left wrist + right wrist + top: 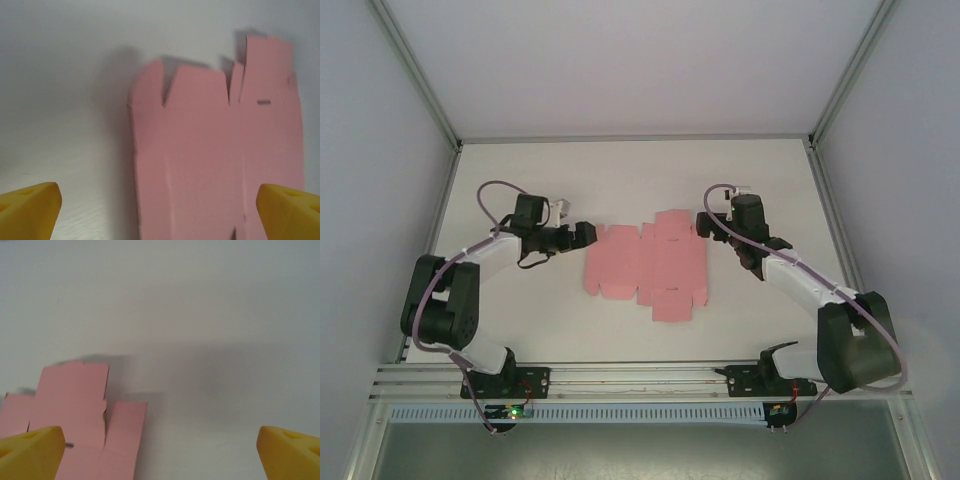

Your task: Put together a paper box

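At the near table edge, an aluminium rail point(640, 375) carries both arm bases. The left arm point(460, 300) and right arm point(840, 330) bend inward toward mid-table.

The left gripper point(588, 233) sits low, just beside the left edge of the paper box point(645, 262). Its jaws are spread wide with nothing between them. From above I can't tell whether a tip touches the card. The left wrist view has yellow fingertips point(30, 207) at both bottom corners, well apart. The pink card lies ahead between them, closer to the right-hand one.

The paper box is a flat die-cut sheet, unfolded, lying on the white table point(620, 170) between the two grippers. Flaps and tabs stick out on its near and far edges. Creases and a small slot show in the left wrist view.

The right gripper point(705, 222) is at the sheet's far right corner, jaws also wide apart and holding nothing. The right wrist view has the sheet's flaps at lower left, by one yellow finger point(30, 450), with white table ahead.

Farther back the table runs to the back wall point(640, 60). Metal frame posts point(415, 70) stand at the corners.
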Controlling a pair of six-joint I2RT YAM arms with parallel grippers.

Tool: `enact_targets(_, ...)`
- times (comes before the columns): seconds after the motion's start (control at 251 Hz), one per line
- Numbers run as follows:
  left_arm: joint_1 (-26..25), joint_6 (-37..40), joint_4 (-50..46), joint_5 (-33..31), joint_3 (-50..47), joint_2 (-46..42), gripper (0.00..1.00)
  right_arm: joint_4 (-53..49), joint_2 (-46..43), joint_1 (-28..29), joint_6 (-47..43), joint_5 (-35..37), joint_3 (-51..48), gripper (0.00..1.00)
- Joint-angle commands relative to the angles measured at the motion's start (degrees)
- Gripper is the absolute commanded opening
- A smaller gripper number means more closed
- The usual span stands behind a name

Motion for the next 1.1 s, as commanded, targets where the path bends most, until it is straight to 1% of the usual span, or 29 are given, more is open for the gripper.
enact_targets(0.0, -2.53, 1.14, -6.39, 6.52, 3.60, 2.73, 1.00, -1.74, 2.42, 0.87, 3.23, -4.10, 0.98, 0.98)
enact_targets(0.052, -3.38, 1.46, -6.90, 6.52, 4.25, 4.33, 1.00, -1.48, 3.11, 0.88, 3.41, -4.03, 1.02, 0.98)
enact_targets(0.156, -4.67, 2.49, -9.42, 6.51, 6.34, 7.35, 0.94, -1.41, 3.60, 0.88, 3.50, -4.23, 1.20, 0.98)
enact_targets(0.291, -5.91, 2.38, -8.48, 7.87, 7.53, 9.91, 0.92, -0.70, 3.61, 0.86, 3.92, -4.67, 0.67, 0.98)
enact_targets(0.363, -6.47, 2.81, -9.45, 8.40, 8.86, 11.14, 0.87, -0.62, 3.78, 0.88, 4.20, -4.98, 0.37, 0.98)
enact_targets(0.415, -6.80, 2.68, -8.85, 8.82, 9.19, 11.64, 0.81, -0.08, 3.86, 0.88, 4.49, -5.25, -0.07, 0.98)
enact_targets(0.447, -6.99, 2.11, -7.95, 9.00, 9.19, 11.83, 0.76, 0.44, 3.90, 0.88, 4.66, -5.50, -0.37, 0.98)
enact_targets(0.471, -7.08, 1.78, -7.22, 9.35, 9.10, 11.99, 0.70, 0.70, 3.99, 0.88, 4.78, -5.69, -0.53, 0.98)
enact_targets(0.551, -7.15, 0.65, -6.05, 9.79, 9.44, 12.40, 0.45, 0.79, 4.39, 0.88, 5.21, -6.40, -0.86, 0.98)
enact_targets(0.674, -7.21, 1.33, -6.28, 8.27, 9.88, 11.99, 0.11, 0.69, 4.10, 0.87, 5.22, -6.48, -1.38, 0.98)
enact_targets(0.706, -7.18, 1.55, -6.32, 7.78, 9.80, 11.63, 0.00, 0.67, 3.80, 0.88, 5.18, -6.45, -1.54, 0.98)
enact_targets(0.746, -7.18, 1.63, -6.03, 7.44, 9.56, 11.00, 0.00, 0.70, 3.38, 0.69, 5.17, -6.55, -1.71, 0.98)
enact_targets(0.846, -7.17, 2.56, -3.32, 8.84, 8.04, 8.30, 0.00, 0.88, 1.89, 0.31, 4.87, -7.83, -2.38, 0.98)
enact_targets(0.906, -7.17, 2.80, -0.49, 9.49, 6.42, 6.06, 0.00, 1.25, 0.86, -0.53, 4.77, -10.43, -3.06, 0.98)
enact_targets(0.99, -7.14, 2.27, 4.17, 11.22, 4.01, 2.62, 0.00, 2.23, -0.89, -3.09, 5.08, -17.40, -4.59, 0.98)
enact_targets(1.093, -7.10, -0.95, 10.70, 11.72, 0.99, -1.71, 0.00, 6.05, -3.85, -6.95, 5.49, -27.97, -7.74, 0.98)
